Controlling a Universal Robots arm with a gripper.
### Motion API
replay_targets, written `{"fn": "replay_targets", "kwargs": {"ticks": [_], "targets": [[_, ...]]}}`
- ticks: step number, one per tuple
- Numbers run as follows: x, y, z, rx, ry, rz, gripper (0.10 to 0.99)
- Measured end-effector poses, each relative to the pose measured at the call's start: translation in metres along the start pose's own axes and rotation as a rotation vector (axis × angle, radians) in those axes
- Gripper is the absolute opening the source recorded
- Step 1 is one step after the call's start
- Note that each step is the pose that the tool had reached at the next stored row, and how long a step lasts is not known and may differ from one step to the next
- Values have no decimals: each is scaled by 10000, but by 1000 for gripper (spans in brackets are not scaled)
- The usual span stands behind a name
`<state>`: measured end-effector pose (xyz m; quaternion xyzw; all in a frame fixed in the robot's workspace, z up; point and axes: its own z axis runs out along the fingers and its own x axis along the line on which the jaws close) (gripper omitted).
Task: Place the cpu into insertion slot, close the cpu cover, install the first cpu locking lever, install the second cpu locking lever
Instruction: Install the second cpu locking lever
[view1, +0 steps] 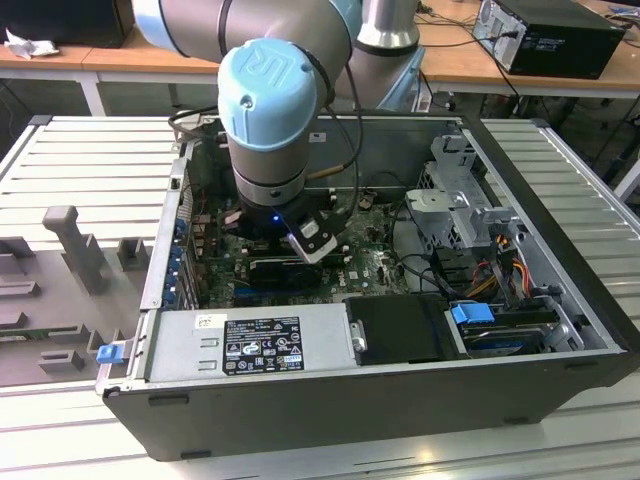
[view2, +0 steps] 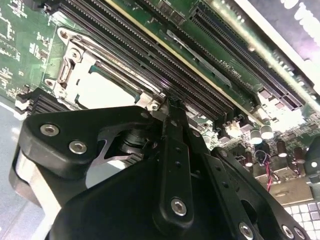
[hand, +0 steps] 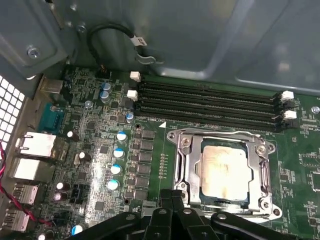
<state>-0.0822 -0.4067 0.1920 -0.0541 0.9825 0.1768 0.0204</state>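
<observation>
The cpu lies pale and square in the insertion slot on the green board. The cpu cover, a metal frame with a square window, lies flat over it. A thin silver locking lever runs along the socket's side by the memory slots. My gripper is shut, its fingertips together at the socket's edge with nothing seen between them. In the second wrist view the gripper stands at the corner of the socket, by the end of a lever rod, with the cpu just beyond.
Long black memory slots run beside the socket. Capacitors and rear ports lie on the other side. The arm's wrist reaches down into the open computer case, among cables, a power supply and a drive cage.
</observation>
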Motion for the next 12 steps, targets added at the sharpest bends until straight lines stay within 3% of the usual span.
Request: {"fn": "replay_targets", "kwargs": {"ticks": [3, 7, 10, 12], "targets": [[31, 0, -5, 2, 3, -1, 106], [14, 112, -308, -7, 0, 0, 106], [8, 145, -400, -8, -1, 0, 106], [6, 153, -420, -22, -3, -1, 106]]}}
